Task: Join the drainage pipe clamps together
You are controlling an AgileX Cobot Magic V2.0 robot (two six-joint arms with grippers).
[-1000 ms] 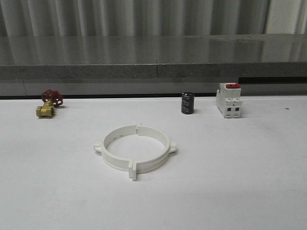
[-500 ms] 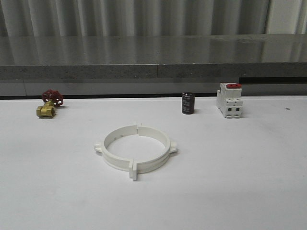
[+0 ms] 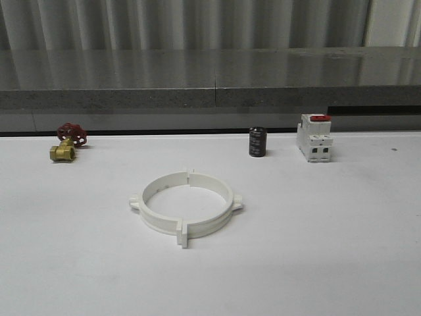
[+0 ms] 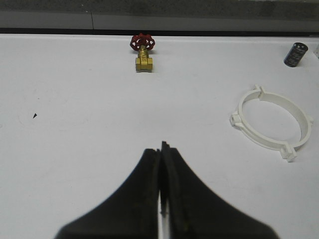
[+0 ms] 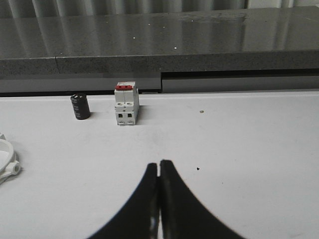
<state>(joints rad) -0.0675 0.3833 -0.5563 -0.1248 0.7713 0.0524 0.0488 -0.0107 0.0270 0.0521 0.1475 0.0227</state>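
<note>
1. Starting nearest you: the left gripper (image 4: 162,149) has its fingers pressed together on nothing, hovering over bare white table (image 3: 342,263). It is well apart from the ring.
2. The right gripper (image 5: 159,167) is the same, fingers pressed together with nothing between them, over bare table on the right side.
3. The pipe clamps (image 3: 186,204) sit mid-table, slightly left of centre. The two white halves already form one closed ring lying flat. You can see one seam at the near side with a tab sticking toward you, and one at the far side. Small holed tabs stick out at the left and right sides.
4. Step in hand, by my judgement: the joining looks done, or very nearly. Both arms are clear of the ring, so this reads as the end of the task or a check.
5. Next move, if any: look at both seams. Whether they are fully latched or only butted together, you cannot tell from here. If loose, you would need to spread both grippers, take one half each from the left and right, and press inward.
6. Farther back: a brass valve (image 3: 67,143) with a red handwheel at far left, a black cylinder (image 3: 257,141), and a white switch (image 3: 314,137) with a red top at far right. All are well apart from the ring; leave them.
</note>
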